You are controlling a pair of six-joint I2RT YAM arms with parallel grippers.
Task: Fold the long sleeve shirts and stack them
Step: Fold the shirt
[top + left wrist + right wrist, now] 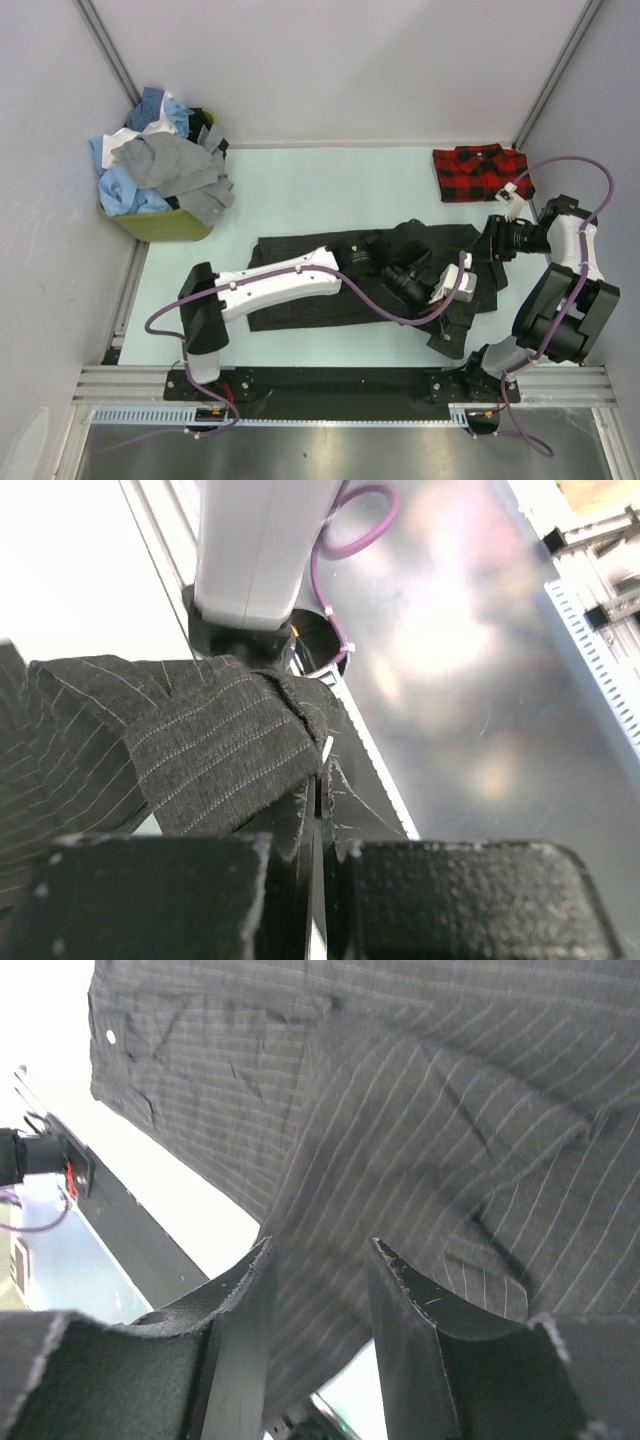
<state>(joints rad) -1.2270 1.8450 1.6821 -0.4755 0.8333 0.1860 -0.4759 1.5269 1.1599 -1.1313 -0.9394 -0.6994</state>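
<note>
Nearest the lens: left tool [315, 852], pads pressed together on a thin edge of the charcoal shirt [215, 750]. Holds a doubled flap of pinstriped cloth bunched just beyond the grip. Reaches, in the overhead view, from the left base across the garment to its near right part.

Right tool [318, 1295]: fingers apart. Hangs close over the same cloth at its right edge, with no grip to be seen.

As for the garment itself: sprawls across the middle of the worktop [300, 190], flatter on the left, crumpled and heaped on the right under both tools. Elsewhere: red plaid shirt [478, 172], folded and parked at the far right corner. Far left, a yellow-green bin [170, 230] heaped with more shirts [160, 160] in blue, white and grey.

Judging by the drape:
- Looks light and limp, with no stiffness at all.
- Probably sags and trails from any single hold, dragging wrinkles along.
- Seems neither slippery against padded fingers nor fragile, with some risk of snagging at buttons and collar.

Best taken at seams, cuffs, hem corners or shoulders, with both tools well apart along one edge for a straight fold.
</note>
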